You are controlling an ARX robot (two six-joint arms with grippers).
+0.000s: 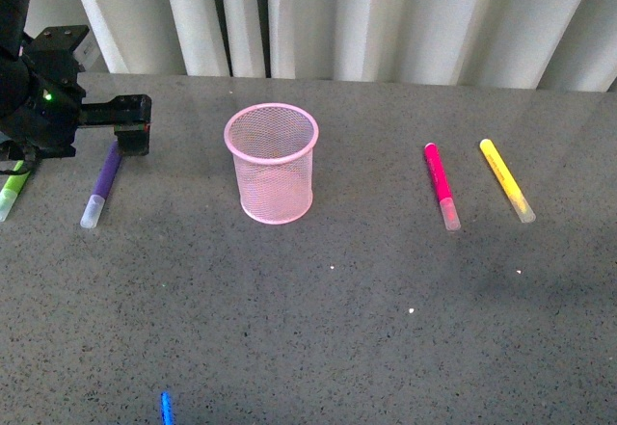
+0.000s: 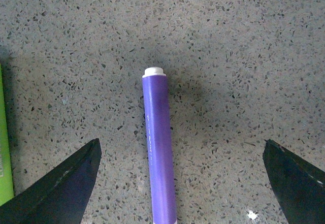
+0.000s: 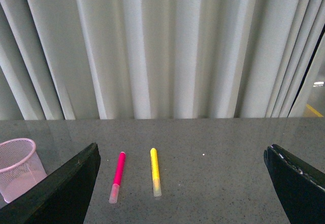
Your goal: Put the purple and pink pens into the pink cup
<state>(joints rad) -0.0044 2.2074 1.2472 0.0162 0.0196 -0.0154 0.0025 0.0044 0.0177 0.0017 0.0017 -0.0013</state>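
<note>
The pink cup (image 1: 271, 163) stands upright and empty at the table's middle left. The purple pen (image 1: 102, 185) lies flat to its left, clear cap toward me. My left gripper (image 1: 130, 126) hovers over that pen's far end; in the left wrist view the purple pen (image 2: 160, 148) runs between the wide-open jaws of the left gripper (image 2: 181, 145), touching neither. The pink pen (image 1: 442, 186) lies flat right of the cup. My right gripper (image 3: 182, 150) is open and empty, raised, with the pink pen (image 3: 117, 176) and the cup (image 3: 18, 169) ahead of it.
A lime-green marker (image 1: 12, 194) lies just left of the purple pen, also seen as a green marker (image 2: 4, 158) by the left finger. A yellow marker (image 1: 507, 180) lies right of the pink pen. A small blue object (image 1: 166, 408) sits at the near edge. A pleated curtain (image 1: 386, 11) backs the grey table (image 1: 386, 300).
</note>
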